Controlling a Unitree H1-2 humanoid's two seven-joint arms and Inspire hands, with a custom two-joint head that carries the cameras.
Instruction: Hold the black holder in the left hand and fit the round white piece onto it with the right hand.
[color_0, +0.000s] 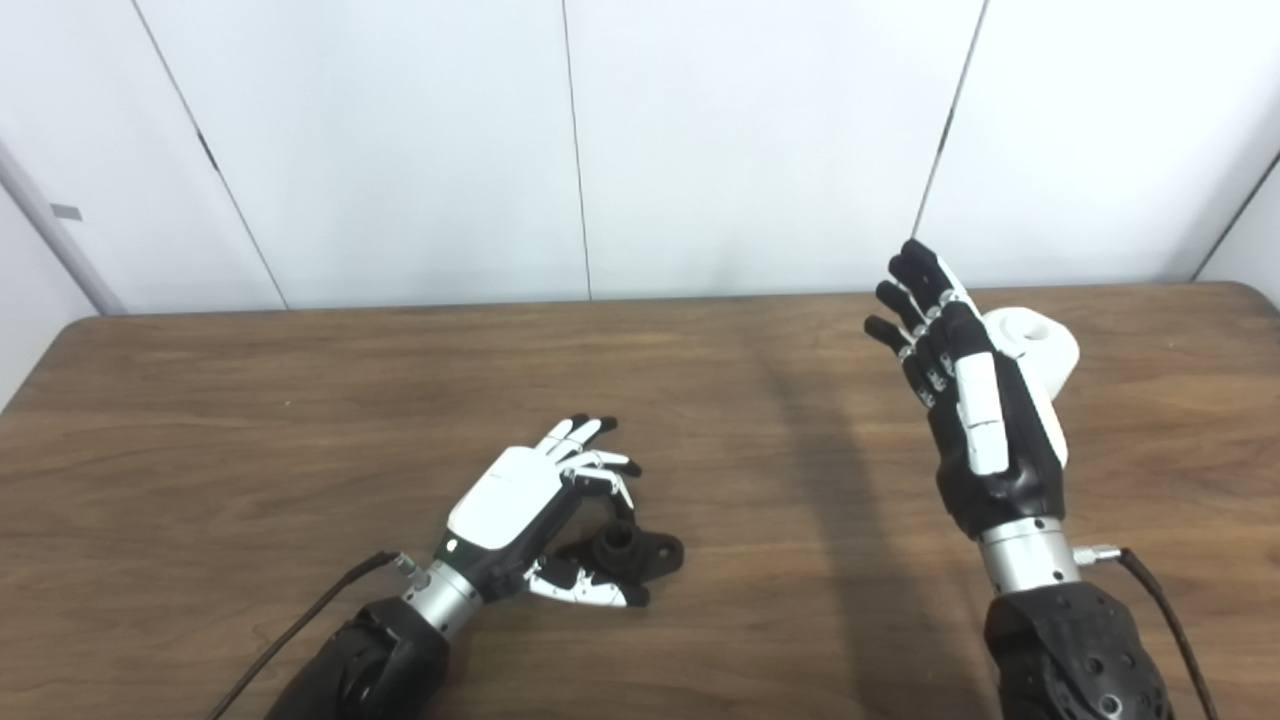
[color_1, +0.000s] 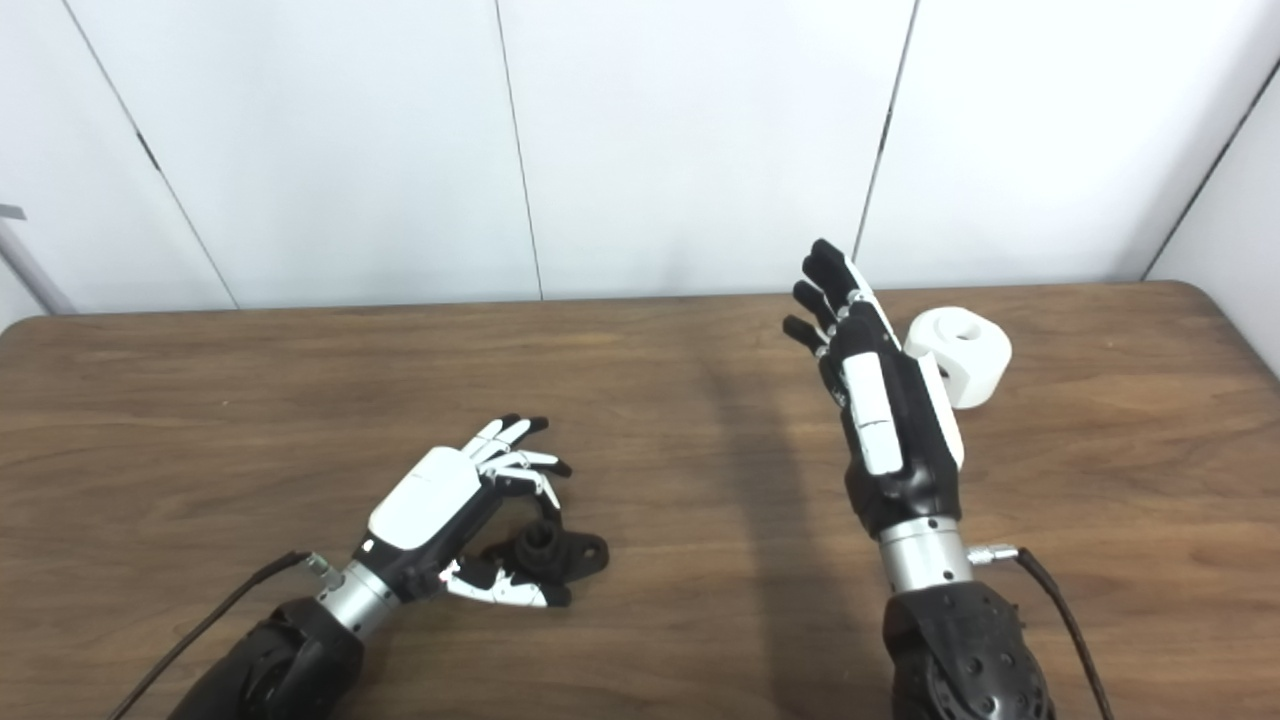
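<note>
The big brown wooden table (color_0: 300, 400) holds everything. The right hand (color_1: 885, 400), fingers spread and empty, stands beside the round white plastic piece (color_1: 965, 355). The left hand (color_0: 545, 500) has its thumb and forefinger closed on the small black holder (color_0: 635, 555) lying on the table; it should squeeze gently and evenly.

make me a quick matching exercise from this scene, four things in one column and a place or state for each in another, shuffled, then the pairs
Things
1. left hand
2. right hand
3. black holder
4. round white piece

Places or states
A. lies on the table between a thumb and fingers that curl around it
B. raised above the table, fingers straight and apart, holding nothing
C. sits on the far right part of the table, just beyond an upright hand
D. low over the table, closed on a dark part, not yet lifting it

Pairs: 1-D, 2-B, 3-A, 4-C
</note>
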